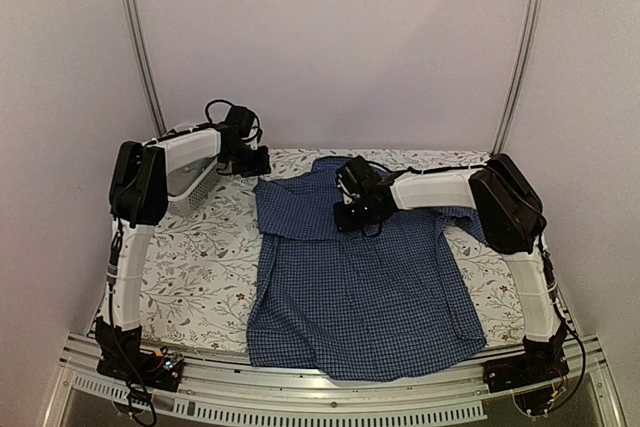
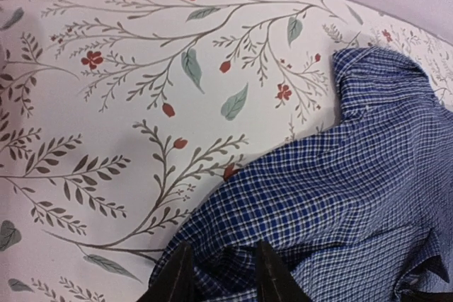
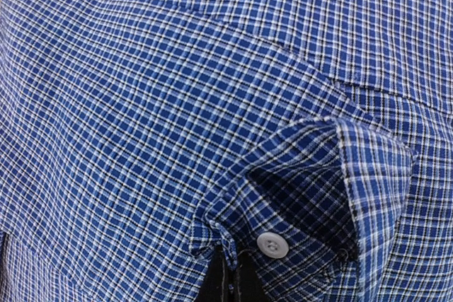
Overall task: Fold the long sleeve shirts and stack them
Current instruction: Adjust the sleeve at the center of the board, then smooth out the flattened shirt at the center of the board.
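right gripper (image 3: pixel 233 277) is pinched shut on the buttoned cuff (image 3: pixel 304 196) of the dark blue fine-checked cloth shirt (image 1: pixel 360 297), which i see lying spread out on the white floral-print tablecloth (image 1: pixel 200 267). left gripper (image 2: pixel 223 263) is moving part open in the air near the shirt's far left corner, with no cloth clamped.

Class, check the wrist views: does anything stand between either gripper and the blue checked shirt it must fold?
Nothing visible does. The left gripper is moving in the air above an edge of the blue checked shirt, which lies on the floral cloth. The right gripper pinches the buttoned cuff. No other object lies between them.
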